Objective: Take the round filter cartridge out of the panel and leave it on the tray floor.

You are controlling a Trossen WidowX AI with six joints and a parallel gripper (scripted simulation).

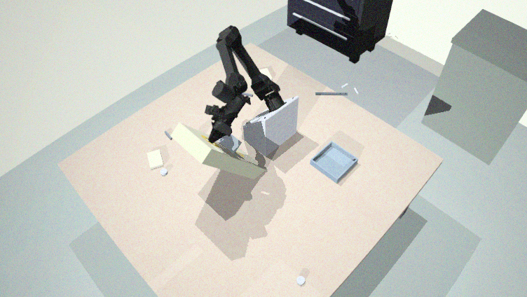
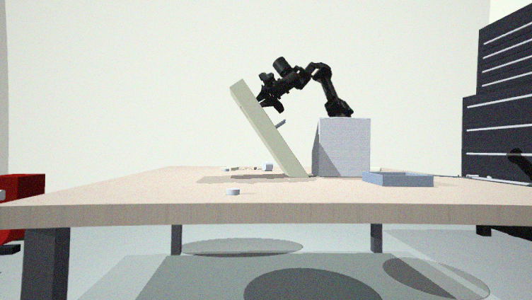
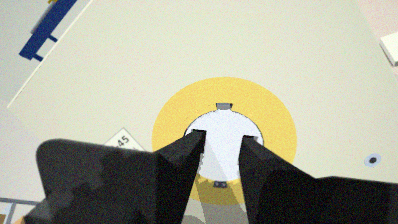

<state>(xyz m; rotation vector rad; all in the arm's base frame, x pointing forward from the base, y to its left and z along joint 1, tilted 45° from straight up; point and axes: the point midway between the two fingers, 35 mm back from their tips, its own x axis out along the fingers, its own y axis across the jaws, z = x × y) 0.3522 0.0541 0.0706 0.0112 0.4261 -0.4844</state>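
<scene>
The round white filter cartridge (image 3: 223, 122) sits flush in the tilted cream service panel (image 3: 150, 60) (image 1: 191, 146) (image 2: 264, 127), inside a yellow ring (image 3: 272, 120). My gripper (image 3: 220, 139) (image 1: 216, 138) (image 2: 264, 102) is pressed nose-first against the panel's face. Its fingers stand partly apart, and each tip meets one of the two narrow slots on the cartridge face. Nothing is pinched between the fingers. The blue tray (image 1: 322, 170) (image 2: 398, 179) lies on the table to the right of the panel, with nothing in it.
The arm's base stands behind a grey block (image 1: 272, 125) (image 2: 342, 148) just behind the panel. Small white discs (image 1: 163, 171) (image 1: 300, 280) (image 2: 233, 192) and a cream block (image 1: 155, 158) lie on the table. A dark cabinet (image 1: 339, 18) stands beyond the table.
</scene>
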